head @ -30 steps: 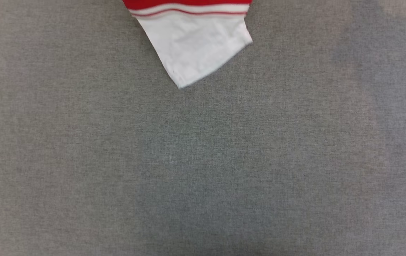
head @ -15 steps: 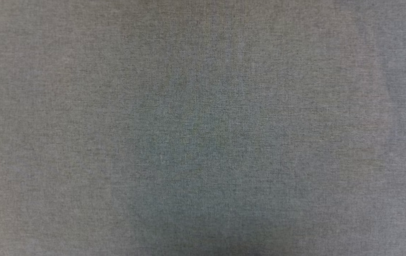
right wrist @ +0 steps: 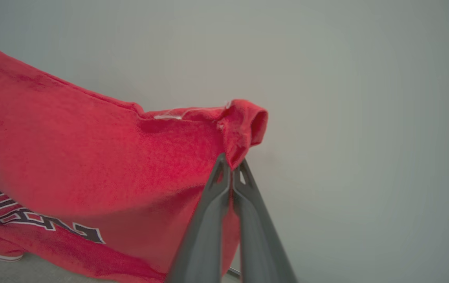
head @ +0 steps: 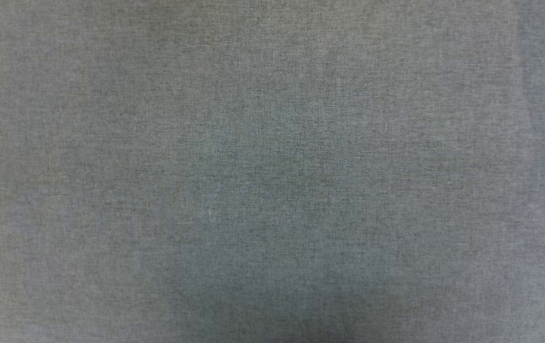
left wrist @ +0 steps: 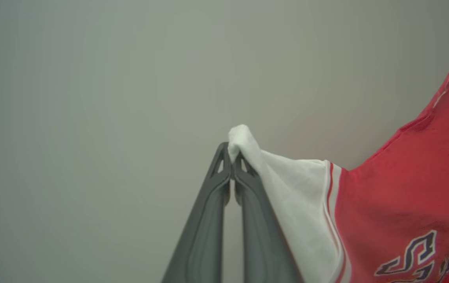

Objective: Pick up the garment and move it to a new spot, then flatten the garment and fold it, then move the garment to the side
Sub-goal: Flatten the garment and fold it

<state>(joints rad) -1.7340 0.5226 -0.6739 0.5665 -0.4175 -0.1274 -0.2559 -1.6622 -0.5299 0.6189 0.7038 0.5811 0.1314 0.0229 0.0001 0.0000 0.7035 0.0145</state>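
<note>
Surface (head: pixel 272 171): grey woven cloth cover, matt, fine visible weave, slightly rough.
Garment (left wrist: pixel 405 188): soft fabric, matt. Red body reads a bit fuzzy close up.
Sleeve (left wrist: pixel 299 196): thin white cloth, smooth, semi-sheer, w/ red-and-white striped trim.
Lettering (right wrist: pixel 32 220): black w/ white outline, flat finish; printed or sewn on, can't tell.
Left gripper (left wrist: pixel 232 164) & right gripper (right wrist: pixel 231 167): jaws dark grey, smooth, matt w/ faint sheen, moulded-plastic look.
Background (left wrist: pixel 90 98): pale grey, smooth, matt, no texture visible.
</note>
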